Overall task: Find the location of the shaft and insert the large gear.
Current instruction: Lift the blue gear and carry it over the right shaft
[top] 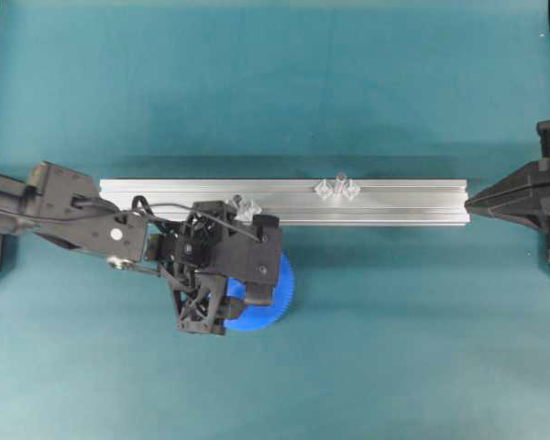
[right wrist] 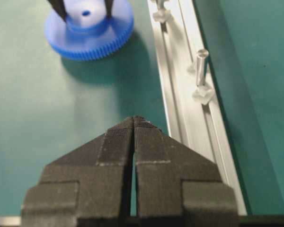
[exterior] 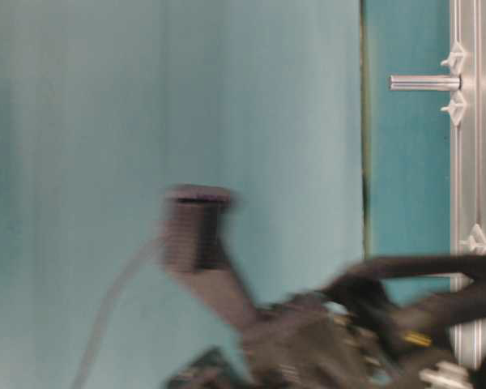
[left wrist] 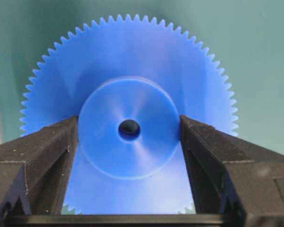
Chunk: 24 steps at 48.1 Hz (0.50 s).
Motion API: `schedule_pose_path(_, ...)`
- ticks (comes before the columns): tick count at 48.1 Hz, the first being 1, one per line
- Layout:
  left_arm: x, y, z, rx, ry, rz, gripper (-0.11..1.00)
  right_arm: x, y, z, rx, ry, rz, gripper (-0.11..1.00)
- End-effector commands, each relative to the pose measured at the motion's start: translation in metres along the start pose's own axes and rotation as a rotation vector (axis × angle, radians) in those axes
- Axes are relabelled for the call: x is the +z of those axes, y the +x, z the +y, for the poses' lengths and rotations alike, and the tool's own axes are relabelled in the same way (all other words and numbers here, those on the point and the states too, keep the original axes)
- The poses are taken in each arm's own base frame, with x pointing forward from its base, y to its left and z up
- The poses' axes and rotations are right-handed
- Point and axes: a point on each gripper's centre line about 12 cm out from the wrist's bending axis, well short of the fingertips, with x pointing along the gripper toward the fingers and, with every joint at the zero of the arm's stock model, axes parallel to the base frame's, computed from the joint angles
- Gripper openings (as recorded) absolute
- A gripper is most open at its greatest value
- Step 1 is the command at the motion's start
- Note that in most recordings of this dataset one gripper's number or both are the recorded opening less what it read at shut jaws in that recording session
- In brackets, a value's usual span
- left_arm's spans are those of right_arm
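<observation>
Left tool [left wrist: 128, 137] around large gear [left wrist: 128, 71] hub

I get even, bright light from above; the rail [top: 284, 201] shines a little and the gear [right wrist: 89, 29] drops a soft shadow on the mat. My table-level view is badly smeared, the arm [exterior: 308, 340] there is only a dark blur. Both wrist views blur at near edges

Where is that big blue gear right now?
In the overhead view the large gear is held just above the green mat, left of centre, just below the aluminium rail. The left gripper has its fingers against the gear's raised hub.
</observation>
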Motion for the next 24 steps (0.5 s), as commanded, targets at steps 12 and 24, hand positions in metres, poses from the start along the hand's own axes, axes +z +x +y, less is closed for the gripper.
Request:
schedule_pose_path(12, 0.07, -0.053, 0.045, 0.082, -0.056, -0.251, 0.71, 0.004, -0.004, -0.001, -0.008, 0.014, -0.008, 0.0)
schedule_pose_path(24, 0.088, -0.062, 0.08, 0.167, 0.01, -0.334, 0.71, 0.002, -0.005, -0.001, -0.011, 0.014, 0.01, 0.0)
